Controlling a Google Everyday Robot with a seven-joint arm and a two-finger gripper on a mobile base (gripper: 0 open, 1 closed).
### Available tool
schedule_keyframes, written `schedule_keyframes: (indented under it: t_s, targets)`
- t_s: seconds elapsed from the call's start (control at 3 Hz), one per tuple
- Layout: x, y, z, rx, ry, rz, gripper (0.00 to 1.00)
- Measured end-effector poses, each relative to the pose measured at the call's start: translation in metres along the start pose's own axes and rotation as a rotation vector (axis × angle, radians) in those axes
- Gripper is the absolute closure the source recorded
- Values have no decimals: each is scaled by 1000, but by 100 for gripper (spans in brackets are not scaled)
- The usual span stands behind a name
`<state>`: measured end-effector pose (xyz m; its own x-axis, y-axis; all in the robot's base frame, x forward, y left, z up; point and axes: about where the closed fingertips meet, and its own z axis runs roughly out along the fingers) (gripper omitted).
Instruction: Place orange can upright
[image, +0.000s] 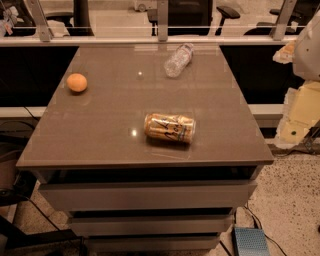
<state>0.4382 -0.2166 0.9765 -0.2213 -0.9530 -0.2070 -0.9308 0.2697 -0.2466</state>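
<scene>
The orange can (169, 128) lies on its side near the front middle of the brown tabletop (110, 130). It is shiny orange-gold with dark cursive lettering, and its long axis runs left to right. My gripper is partly visible in this camera view. Its pale body and yellowish fingers show at the right edge, well off the table, and nothing touches the can.
A round orange fruit (77, 82) sits at the back left of the tabletop. A clear plastic bottle (178, 59) lies on its side at the back middle. Drawers (145, 195) sit below the top. A rail (150, 40) runs behind it. My gripper's yellowish fingers hang to the right.
</scene>
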Motion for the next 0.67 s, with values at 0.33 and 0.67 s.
schedule_keyframes:
  t_s: [0.33,0.67]
  targets:
    - [0,0,0,0,0,0,0]
    - [-12,-3,4,-9,-46,-9,0]
